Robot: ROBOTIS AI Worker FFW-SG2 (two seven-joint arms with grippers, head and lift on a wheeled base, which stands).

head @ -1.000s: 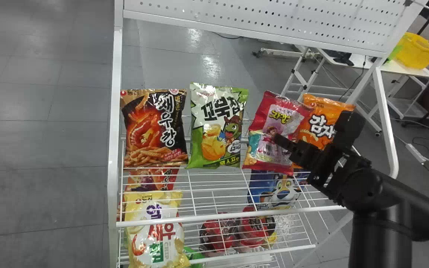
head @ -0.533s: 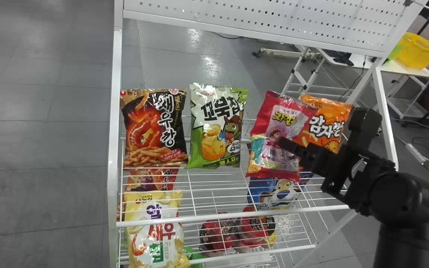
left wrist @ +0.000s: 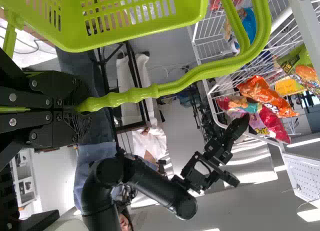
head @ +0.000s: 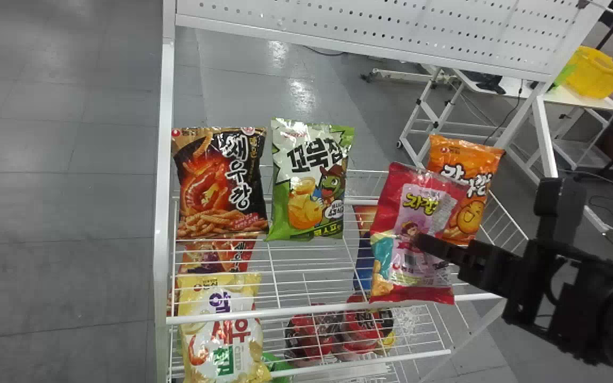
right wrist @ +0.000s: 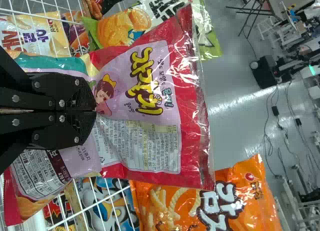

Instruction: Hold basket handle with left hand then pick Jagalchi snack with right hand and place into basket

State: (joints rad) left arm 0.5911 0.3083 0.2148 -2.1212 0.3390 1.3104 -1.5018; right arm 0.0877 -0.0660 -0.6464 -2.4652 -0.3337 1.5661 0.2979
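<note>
The right gripper (head: 418,240) lies toward four o'clock of the head view's middle, its fingers closed together on the middle of the Jagalchi snack (head: 412,260), pinching the face of the red and pink bag. The snack tilts a little, its face toward the head camera, and overlaps the front rail (head: 312,310) of the wire rack. Reading the clock from the snack in the head view, an orange bag (head: 471,154) stands partly behind it, between one and two o'clock. A blue bag (head: 362,263) peeks out close by at eight, partly covered by the snack. The green and white bag (head: 306,181) stands at ten, with the black bag (head: 221,183) just past it, between nine and ten. Round red packs (head: 359,324) sit lower in the rack at seven; the yellow and white bag (head: 221,319) is well apart at eight. A perforated white panel (head: 370,32) spans twelve, and far off, between one and two, a yellow bin (head: 596,72) rests on a table (head: 583,100). In the left wrist view, the left gripper (left wrist: 82,108) has its fingers clamped on the handle (left wrist: 175,86) of the lime-green basket (left wrist: 125,35), and the snack is outside that basket.
</note>
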